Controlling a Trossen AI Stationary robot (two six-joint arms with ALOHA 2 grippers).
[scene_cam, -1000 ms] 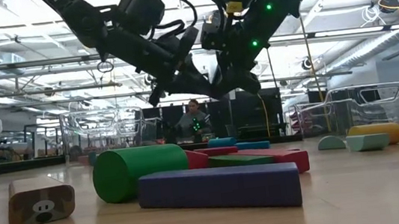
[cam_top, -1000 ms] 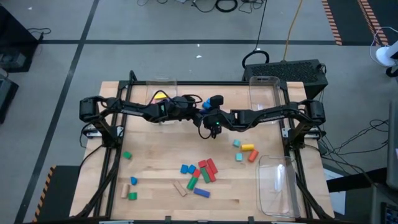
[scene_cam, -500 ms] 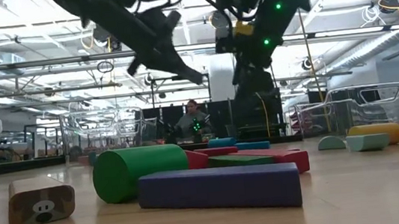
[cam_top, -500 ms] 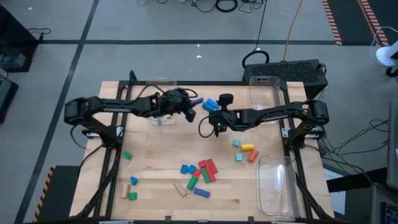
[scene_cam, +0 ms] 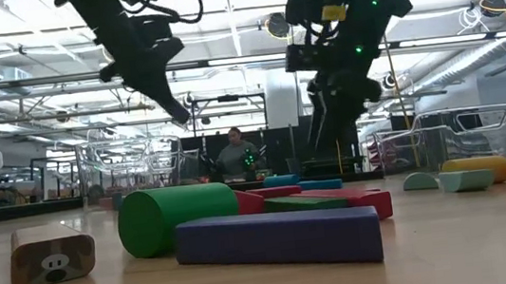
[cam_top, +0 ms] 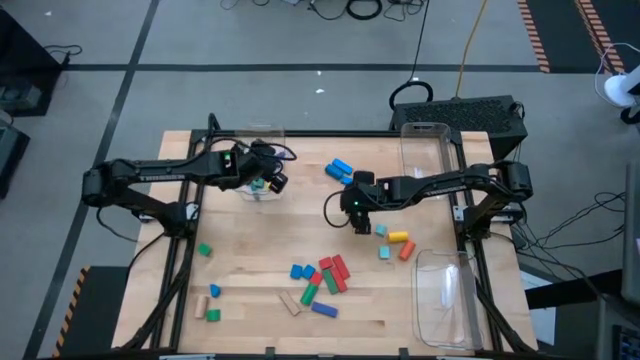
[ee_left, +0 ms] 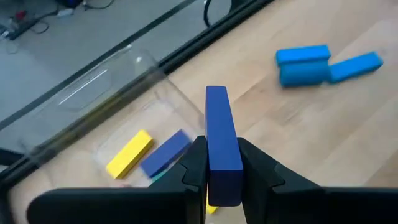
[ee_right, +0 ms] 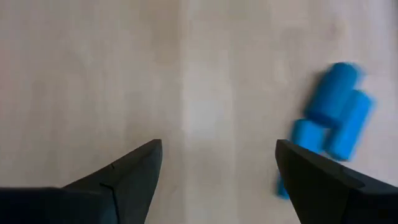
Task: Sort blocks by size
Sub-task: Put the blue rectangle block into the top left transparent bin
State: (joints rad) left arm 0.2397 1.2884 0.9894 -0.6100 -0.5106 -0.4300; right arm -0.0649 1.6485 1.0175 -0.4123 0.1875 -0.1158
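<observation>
My left gripper (ee_left: 222, 163) hangs above the clear bin (ee_left: 93, 93) at the table's far left, shut on a dark blue bar (ee_left: 219, 124). A yellow bar (ee_left: 129, 154) and a blue bar (ee_left: 165, 154) lie in that bin. My right gripper (ee_right: 219, 163) stands open over bare wood near the table's middle (cam_top: 358, 212), nothing between its fingers. Light blue blocks (cam_top: 340, 168) lie on the table just beyond it. More blocks (cam_top: 322, 280) lie toward the near edge. My left gripper pinches the dark blue bar by its two long sides (ee_left: 224, 177) between its two fingers, at the end nearer the wrist. The bar runs along the fingers and sticks out past their tips. The fingers slant downward, and the bar is lifted clear above the bin.
A second clear bin (cam_top: 425, 150) stands at the far right and a third (cam_top: 445, 300) at the near right. Teal, yellow and orange blocks (cam_top: 392, 240) lie right of the middle. Green blocks (cam_top: 204, 250) lie near the left side.
The two grippers were together over the table's far middle and have parted. My left gripper has carried the dark blue bar toward the table's left edge, to above the far-left bin. My right gripper has moved toward the near edge.
</observation>
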